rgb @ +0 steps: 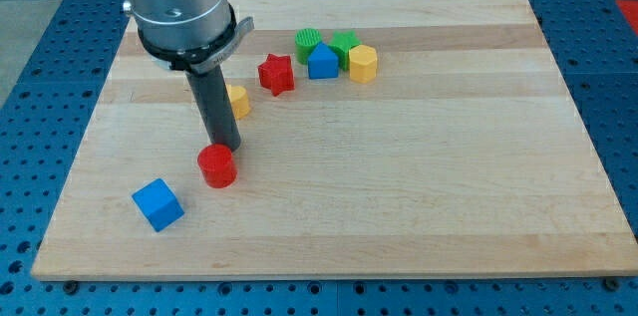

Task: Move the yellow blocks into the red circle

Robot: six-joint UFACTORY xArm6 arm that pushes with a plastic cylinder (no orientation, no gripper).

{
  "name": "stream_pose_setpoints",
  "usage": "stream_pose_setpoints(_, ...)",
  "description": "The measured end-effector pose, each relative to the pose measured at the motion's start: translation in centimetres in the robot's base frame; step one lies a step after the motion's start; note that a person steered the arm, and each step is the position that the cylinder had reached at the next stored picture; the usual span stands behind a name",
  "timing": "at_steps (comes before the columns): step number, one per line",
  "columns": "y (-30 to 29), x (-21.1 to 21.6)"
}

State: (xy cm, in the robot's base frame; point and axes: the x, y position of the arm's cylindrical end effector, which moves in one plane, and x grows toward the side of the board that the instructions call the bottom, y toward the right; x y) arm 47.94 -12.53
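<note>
A yellow block [237,101] lies left of centre, partly hidden behind my dark rod. A second yellow block, a hexagon [363,62], sits at the right end of a cluster near the view's top. The red circle, a red cylinder [216,165], lies lower left of centre. My tip [227,147] rests just above and right of the red cylinder, touching or nearly touching it, and just below the nearer yellow block.
A red star [276,74] lies right of the nearer yellow block. A green block [309,44], a green star [344,45] and a blue block [322,62] cluster beside the yellow hexagon. A blue cube [158,203] sits at the lower left. The wooden board [449,176] ends on all sides.
</note>
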Motion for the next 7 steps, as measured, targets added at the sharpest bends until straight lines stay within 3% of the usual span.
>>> stream_pose_setpoints(3,0.0,4.0)
stream_pose_setpoints(7,4.9,-8.4)
